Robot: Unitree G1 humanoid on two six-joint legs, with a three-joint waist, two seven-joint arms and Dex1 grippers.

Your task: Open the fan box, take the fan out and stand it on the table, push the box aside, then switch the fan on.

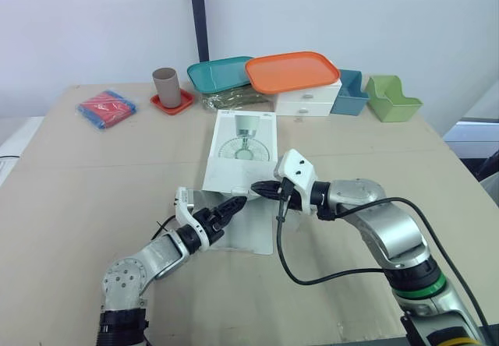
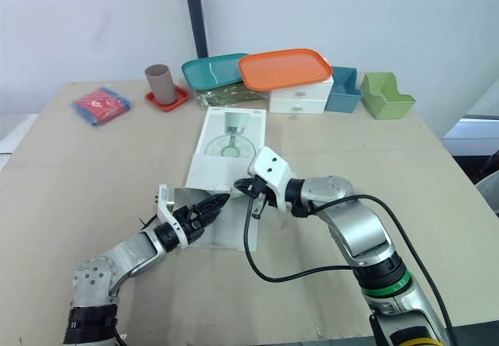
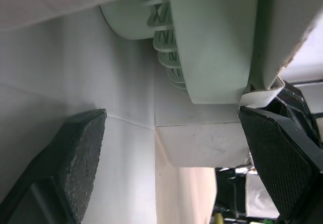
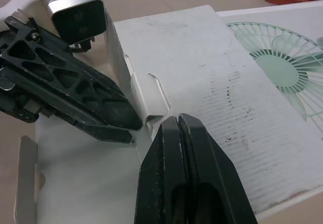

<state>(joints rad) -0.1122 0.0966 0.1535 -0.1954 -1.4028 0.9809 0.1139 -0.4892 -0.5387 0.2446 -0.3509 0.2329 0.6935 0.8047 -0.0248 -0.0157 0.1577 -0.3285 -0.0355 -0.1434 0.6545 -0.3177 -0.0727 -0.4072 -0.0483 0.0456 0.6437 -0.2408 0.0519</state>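
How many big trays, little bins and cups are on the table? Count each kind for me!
Big trays: 2, the teal tray and the orange tray
Bins: 2, the blue bin and the green bin
Cups: 1, the brown cup
Total: 5

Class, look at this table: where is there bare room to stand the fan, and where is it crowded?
Bare table lies right of the fan box, in front of the green bin, and left of the box, nearer than the red packet. The back edge is crowded: cup, orange tray, drawers, blue bin.
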